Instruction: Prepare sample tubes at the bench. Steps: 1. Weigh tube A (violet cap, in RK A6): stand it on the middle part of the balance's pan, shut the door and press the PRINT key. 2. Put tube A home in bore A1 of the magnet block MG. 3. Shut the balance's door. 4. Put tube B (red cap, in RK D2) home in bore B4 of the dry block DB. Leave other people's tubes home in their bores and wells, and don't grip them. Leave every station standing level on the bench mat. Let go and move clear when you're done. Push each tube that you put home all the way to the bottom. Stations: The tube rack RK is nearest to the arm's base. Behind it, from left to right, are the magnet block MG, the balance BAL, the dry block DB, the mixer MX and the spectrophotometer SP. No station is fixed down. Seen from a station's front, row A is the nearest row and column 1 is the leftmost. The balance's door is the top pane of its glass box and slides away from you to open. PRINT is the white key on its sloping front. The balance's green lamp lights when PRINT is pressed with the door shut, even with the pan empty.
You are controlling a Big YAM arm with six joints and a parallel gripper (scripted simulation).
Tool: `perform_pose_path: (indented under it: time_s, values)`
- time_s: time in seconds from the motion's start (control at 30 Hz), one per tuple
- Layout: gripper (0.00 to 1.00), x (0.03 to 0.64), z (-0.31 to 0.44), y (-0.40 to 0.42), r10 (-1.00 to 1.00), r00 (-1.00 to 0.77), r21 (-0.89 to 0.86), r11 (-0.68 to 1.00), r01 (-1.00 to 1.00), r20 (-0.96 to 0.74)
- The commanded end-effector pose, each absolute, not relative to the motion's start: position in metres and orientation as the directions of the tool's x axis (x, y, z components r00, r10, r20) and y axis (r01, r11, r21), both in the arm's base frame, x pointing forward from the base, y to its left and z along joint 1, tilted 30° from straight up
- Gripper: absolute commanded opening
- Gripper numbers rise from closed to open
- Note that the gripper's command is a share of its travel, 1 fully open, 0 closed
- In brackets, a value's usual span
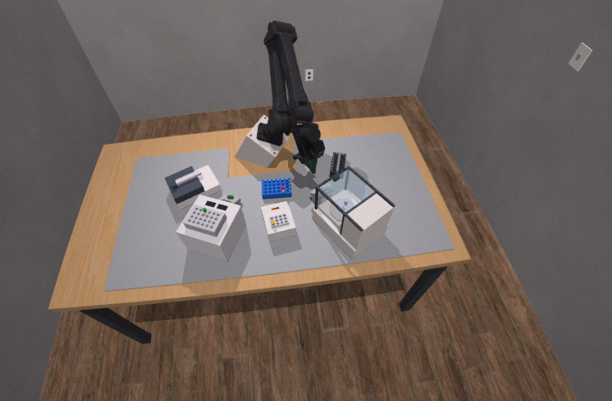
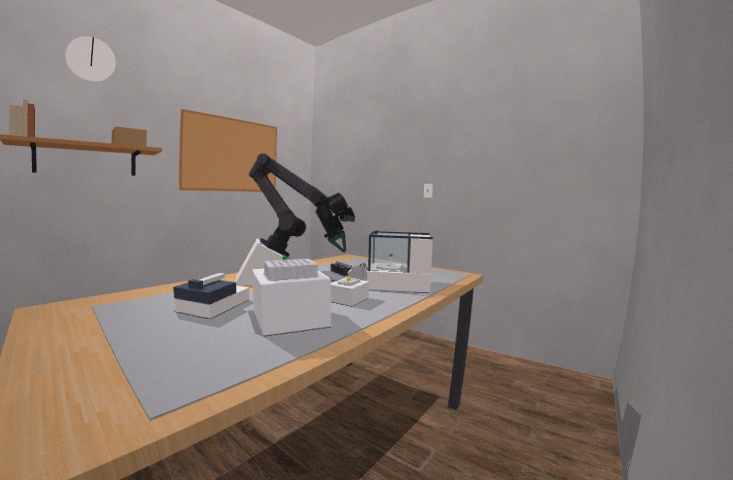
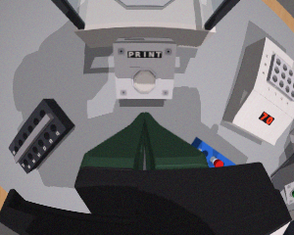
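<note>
The violet-capped tube (image 1: 346, 203) (image 2: 390, 255) stands inside the balance (image 1: 376, 211) (image 2: 399, 281) (image 3: 146, 36), on its pan. Outside, the fingers (image 1: 311, 165) (image 2: 338, 243) are together, holding nothing, short of the PRINT key (image 3: 144, 81). An off-centre or hard press could shove the unfixed balance and topple the tube. Counted: one violet cap, one red (image 1: 282, 188) (image 3: 219, 164), one blue rack (image 1: 275, 188) (image 3: 226, 160), one black block (image 1: 337, 163) (image 2: 340, 269) (image 3: 41, 135).
</note>
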State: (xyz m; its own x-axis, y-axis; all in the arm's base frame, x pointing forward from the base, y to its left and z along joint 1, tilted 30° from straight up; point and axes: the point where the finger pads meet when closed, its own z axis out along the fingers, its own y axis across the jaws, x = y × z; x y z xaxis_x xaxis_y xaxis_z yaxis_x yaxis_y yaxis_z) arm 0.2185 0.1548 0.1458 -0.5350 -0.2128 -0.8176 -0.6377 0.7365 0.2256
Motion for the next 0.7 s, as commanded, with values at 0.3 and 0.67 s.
perform_pose_path:
  time_s: [0.3, 0.67]
  values:
    - [0.00, 0.231, 0.137, 0.171, -0.200, -0.534, 0.237, 0.732, -0.639, -0.821]
    - [0.00, 0.240, 0.128, 0.182, -0.200, -0.534, 0.237, 0.732, -0.639, -0.821]
